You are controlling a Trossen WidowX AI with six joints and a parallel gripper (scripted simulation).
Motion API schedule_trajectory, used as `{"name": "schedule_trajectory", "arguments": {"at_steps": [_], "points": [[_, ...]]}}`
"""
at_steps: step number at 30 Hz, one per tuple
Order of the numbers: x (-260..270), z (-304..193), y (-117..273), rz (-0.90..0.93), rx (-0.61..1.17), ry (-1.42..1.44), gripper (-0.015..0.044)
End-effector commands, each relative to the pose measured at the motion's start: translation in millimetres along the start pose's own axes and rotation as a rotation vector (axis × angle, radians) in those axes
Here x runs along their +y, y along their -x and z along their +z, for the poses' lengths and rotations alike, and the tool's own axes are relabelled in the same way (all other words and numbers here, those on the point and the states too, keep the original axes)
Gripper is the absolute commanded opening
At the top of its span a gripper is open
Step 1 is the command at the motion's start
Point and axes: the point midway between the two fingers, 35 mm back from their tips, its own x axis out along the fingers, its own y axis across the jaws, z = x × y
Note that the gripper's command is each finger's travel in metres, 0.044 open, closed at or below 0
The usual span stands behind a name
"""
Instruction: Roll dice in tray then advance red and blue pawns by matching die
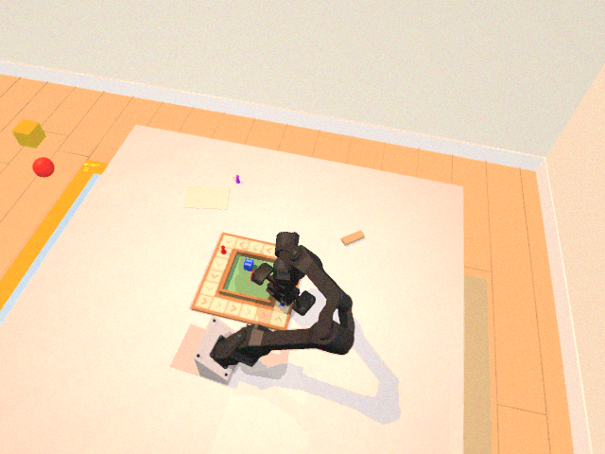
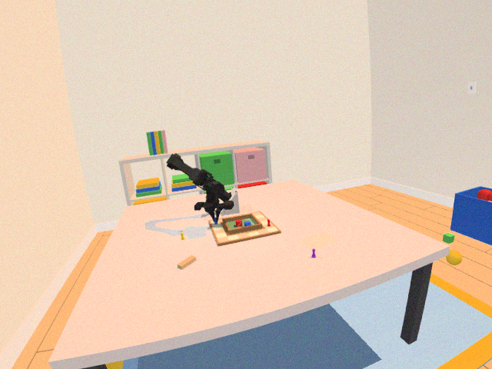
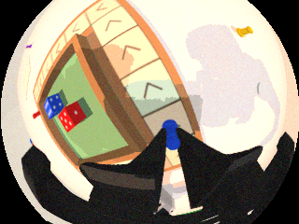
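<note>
My gripper [image 1: 282, 299] [image 2: 215, 217] [image 3: 170, 133] is shut on the blue pawn [image 1: 282, 304] [image 2: 215, 221] [image 3: 172, 140], low over the board [image 2: 246, 237] [image 3: 112, 25] beside the tray, near a corner. I cannot tell if the pawn touches the board. The red pawn [image 1: 223, 250] [image 2: 268, 222] [image 3: 36, 115] stands on the board across the tray. The blue die [image 1: 248, 264] [image 2: 247, 224] [image 3: 53, 105] and red die [image 2: 238, 223] [image 3: 72, 117] lie close together in the green-floored tray [image 1: 244, 297] [image 2: 242, 229]. Which die faces are uppermost is unclear.
A yellow pawn [image 2: 182, 235] [image 3: 244, 31] stands off the board. A purple pawn [image 1: 237, 179] [image 2: 313, 253] stands near a pale yellow sheet [image 1: 206, 198] [image 2: 317, 240]. A wooden block [image 1: 353, 237] [image 2: 186, 262] lies farther out. The tray walls rise beside the held pawn.
</note>
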Motion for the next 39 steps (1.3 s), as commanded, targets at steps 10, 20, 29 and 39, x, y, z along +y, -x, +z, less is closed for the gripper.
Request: {"name": "schedule_trajectory", "arguments": {"at_steps": [10,20,29,39], "points": [[-0.2,-0.1,-3.0,-0.001,0.000,0.000,0.0210],[0.6,-0.2,46.8,-0.004,0.002,0.009,0.0440],[57.1,-38.2,93.1,0.033,0.010,0.254,0.0440],[82.3,-76.3,121.2,0.008,0.000,0.412,0.0440]]}}
